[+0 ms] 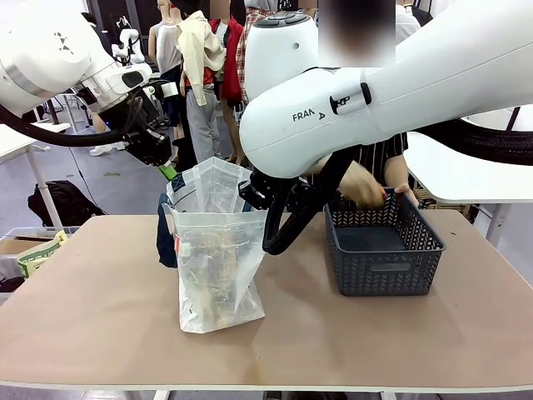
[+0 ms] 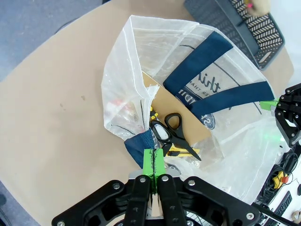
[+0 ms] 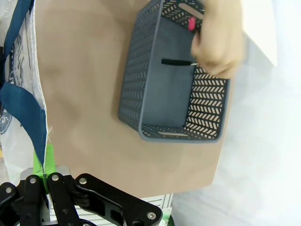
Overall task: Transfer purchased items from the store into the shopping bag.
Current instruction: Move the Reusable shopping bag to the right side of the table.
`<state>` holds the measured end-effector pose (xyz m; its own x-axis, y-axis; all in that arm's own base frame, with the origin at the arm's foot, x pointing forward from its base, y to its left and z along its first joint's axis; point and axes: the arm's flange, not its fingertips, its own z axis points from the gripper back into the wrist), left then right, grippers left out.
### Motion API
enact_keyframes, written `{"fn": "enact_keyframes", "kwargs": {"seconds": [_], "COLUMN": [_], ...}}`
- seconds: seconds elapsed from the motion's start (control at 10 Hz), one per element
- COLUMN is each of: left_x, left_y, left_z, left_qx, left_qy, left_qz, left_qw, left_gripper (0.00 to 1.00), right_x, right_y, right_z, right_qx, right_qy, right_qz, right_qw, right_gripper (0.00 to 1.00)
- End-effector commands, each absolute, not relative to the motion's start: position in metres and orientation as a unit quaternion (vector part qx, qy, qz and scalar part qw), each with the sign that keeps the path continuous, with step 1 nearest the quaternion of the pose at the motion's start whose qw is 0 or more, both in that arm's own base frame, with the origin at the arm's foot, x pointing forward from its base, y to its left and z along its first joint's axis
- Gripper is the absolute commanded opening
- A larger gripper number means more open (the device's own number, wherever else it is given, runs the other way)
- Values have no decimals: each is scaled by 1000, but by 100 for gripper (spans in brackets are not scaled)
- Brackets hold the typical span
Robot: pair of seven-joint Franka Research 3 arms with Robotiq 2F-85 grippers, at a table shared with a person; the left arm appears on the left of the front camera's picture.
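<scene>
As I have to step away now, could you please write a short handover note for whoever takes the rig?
The left gripper is shut on a navy handle of the shopping bag; the right gripper is shut on another strap, holding it open and upright.
Done: scissors and other small items lie in the bag.
Left: the person's hand is in the basket on another item; hold the bag open.
</scene>
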<state>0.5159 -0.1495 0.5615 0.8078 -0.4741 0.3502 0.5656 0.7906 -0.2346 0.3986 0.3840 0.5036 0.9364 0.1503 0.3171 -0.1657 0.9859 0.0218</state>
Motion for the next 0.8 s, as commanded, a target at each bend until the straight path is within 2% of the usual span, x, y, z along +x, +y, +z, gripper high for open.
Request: {"fn": "enact_keyframes", "kwargs": {"seconds": [0.0, 0.7], "left_x": [515, 515], "left_y": [-148, -148], "left_z": [563, 563], "left_qx": [-168, -168], "left_qy": [-139, -139], "left_qz": [-278, -278], "left_qw": [935, 935], "left_gripper": [0, 0], "right_x": [396, 396], "right_y": [382, 382], "right_z": [501, 501], "right_qx": [21, 21], "right_qy": [-159, -159], "right_qz": [80, 80], "right_qw": [984, 984], "right_gripper": [0, 0]}}
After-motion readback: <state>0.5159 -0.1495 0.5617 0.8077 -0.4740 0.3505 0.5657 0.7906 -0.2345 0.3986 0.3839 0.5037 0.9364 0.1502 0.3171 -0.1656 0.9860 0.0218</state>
